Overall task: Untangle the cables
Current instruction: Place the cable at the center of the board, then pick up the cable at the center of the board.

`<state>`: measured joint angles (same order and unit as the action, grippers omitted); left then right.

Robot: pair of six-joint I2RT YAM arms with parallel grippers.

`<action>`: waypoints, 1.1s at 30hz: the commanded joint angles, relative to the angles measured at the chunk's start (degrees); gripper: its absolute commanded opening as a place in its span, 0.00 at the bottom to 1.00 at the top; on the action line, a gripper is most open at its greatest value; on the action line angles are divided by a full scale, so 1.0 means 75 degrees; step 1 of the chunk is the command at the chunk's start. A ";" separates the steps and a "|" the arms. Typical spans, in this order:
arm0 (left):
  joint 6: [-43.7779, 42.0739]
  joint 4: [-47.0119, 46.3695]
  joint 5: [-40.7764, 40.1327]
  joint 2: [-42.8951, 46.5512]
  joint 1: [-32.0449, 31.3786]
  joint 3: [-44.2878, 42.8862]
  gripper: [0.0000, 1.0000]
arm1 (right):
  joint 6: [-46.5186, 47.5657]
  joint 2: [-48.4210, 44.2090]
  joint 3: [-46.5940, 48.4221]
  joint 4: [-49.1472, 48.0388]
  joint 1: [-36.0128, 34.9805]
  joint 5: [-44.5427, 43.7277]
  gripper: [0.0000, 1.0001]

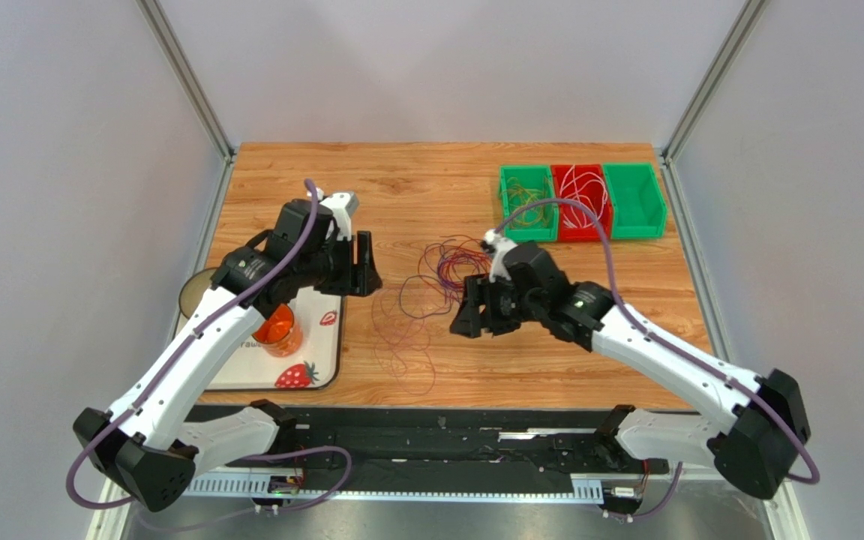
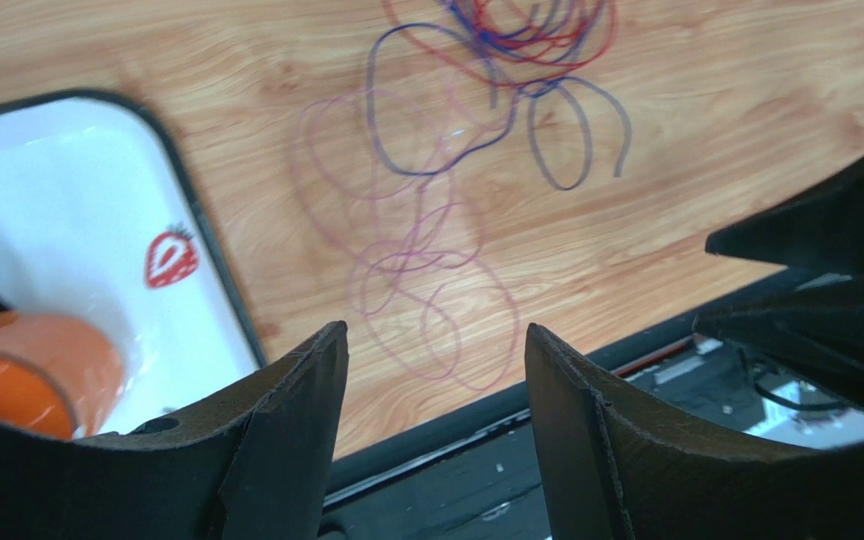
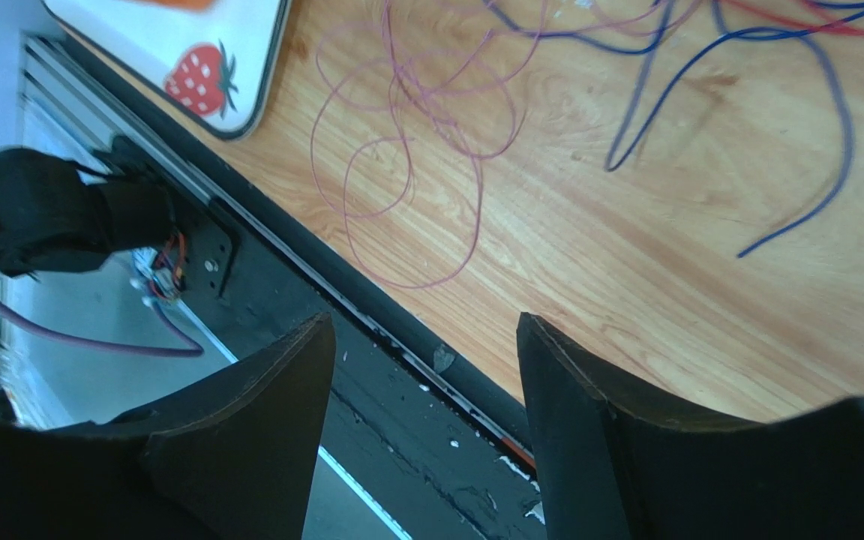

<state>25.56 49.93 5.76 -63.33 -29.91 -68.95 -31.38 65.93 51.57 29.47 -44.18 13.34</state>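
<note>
The cables (image 1: pixel 423 302) lie in a loose tangle of red, purple and dark loops on the wooden table between my two grippers. My left gripper (image 1: pixel 364 272) is open and empty, just left of the tangle; its view shows pale purple loops (image 2: pixel 420 270) and red and blue ones (image 2: pixel 515 45) beyond the fingers. My right gripper (image 1: pixel 470 318) is open and empty at the tangle's right edge; its view shows purple loops (image 3: pixel 425 135) and blue strands (image 3: pixel 730 101). Neither gripper touches a cable.
A white strawberry tray (image 1: pixel 318 360) with an orange cup (image 1: pixel 275 327) lies at the left under my left arm. Green and red bins (image 1: pixel 581 203) holding sorted wires stand at the back right. A black rail (image 1: pixel 437 433) runs along the table's near edge.
</note>
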 commanded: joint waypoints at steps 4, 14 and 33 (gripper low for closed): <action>-0.0267 0.0819 -0.1762 0.1493 0.0331 0.0708 0.67 | -0.0468 0.1894 0.1595 0.0499 -0.1490 -0.2046 0.64; -0.0186 0.0702 -0.3345 0.3170 0.0672 0.1563 0.75 | -0.0211 0.4602 0.3716 0.0851 -0.1960 -0.2377 0.67; -0.0279 0.0350 -0.2877 0.3300 0.0683 0.1822 0.75 | 0.0433 0.6736 0.5193 0.1133 -0.2031 -0.2436 0.66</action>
<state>24.32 54.35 -16.36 -38.52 -25.04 -55.42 -30.09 114.89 86.85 37.82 -58.94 -3.60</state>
